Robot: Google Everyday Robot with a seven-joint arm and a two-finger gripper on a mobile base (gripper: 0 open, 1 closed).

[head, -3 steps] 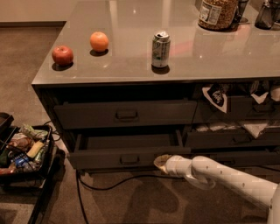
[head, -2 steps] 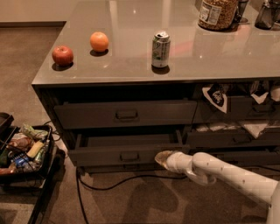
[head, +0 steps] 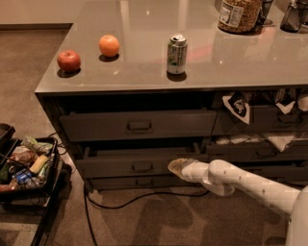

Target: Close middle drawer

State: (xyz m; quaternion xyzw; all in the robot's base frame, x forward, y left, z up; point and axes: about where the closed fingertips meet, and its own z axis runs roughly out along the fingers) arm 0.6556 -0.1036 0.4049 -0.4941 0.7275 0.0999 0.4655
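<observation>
The middle drawer (head: 120, 166) is a wide dark grey drawer with a small centred pull handle (head: 143, 167). It stands slightly pulled out of the cabinet, between the top drawer (head: 137, 126) and the bottom drawer (head: 139, 182). My gripper (head: 176, 166) is at the end of the white arm (head: 250, 185) that reaches in from the lower right. Its tip rests at the drawer's front, right of the handle.
On the counter top (head: 144, 29) stand a red apple (head: 69, 61), an orange (head: 109, 45), a soda can (head: 177, 54) and a jar (head: 239, 14). A black bin of snacks (head: 24, 168) sits on the floor at left. A black cable (head: 144, 197) lies below the drawers. Drawers at right hold packets (head: 238, 105).
My gripper has stayed at the drawer front right of the handle. The middle drawer looks a little less pulled out than before.
</observation>
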